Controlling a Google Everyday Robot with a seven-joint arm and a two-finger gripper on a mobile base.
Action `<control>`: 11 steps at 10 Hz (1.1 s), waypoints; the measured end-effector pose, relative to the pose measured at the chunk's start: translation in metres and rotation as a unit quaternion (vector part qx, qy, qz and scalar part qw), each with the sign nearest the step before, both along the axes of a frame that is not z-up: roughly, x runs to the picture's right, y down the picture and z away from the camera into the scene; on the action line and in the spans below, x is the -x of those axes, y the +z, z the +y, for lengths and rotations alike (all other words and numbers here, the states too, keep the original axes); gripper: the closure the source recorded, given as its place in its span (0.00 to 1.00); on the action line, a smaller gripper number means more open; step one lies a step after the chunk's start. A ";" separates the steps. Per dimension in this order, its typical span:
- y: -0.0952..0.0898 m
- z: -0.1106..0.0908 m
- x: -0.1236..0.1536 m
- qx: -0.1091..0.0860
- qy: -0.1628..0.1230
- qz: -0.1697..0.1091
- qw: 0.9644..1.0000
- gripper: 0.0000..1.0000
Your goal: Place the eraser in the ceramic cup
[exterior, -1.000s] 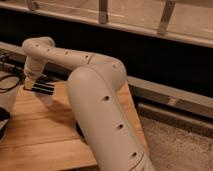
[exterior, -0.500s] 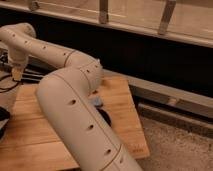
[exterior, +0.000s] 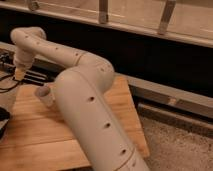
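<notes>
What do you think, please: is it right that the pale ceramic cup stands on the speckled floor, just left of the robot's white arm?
Not quite: the ceramic cup stands on the wooden table, not the speckled floor, as the camera view shows. It is just left of the white arm. The tool hangs beyond it, over the table's far left edge.

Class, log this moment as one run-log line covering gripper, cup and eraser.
gripper: far left, beyond cup | cup: on wooden table, beside arm | eraser: not visible
</notes>
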State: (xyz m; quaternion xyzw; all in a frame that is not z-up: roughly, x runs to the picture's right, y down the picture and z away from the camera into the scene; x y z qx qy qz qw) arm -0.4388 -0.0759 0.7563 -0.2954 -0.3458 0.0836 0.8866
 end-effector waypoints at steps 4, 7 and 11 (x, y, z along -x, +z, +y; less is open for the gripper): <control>-0.001 0.010 -0.018 0.035 0.081 -0.060 0.994 0.99; 0.005 0.018 -0.013 0.034 0.076 -0.056 0.995 0.99; 0.009 0.022 -0.014 0.034 0.078 -0.058 0.995 0.99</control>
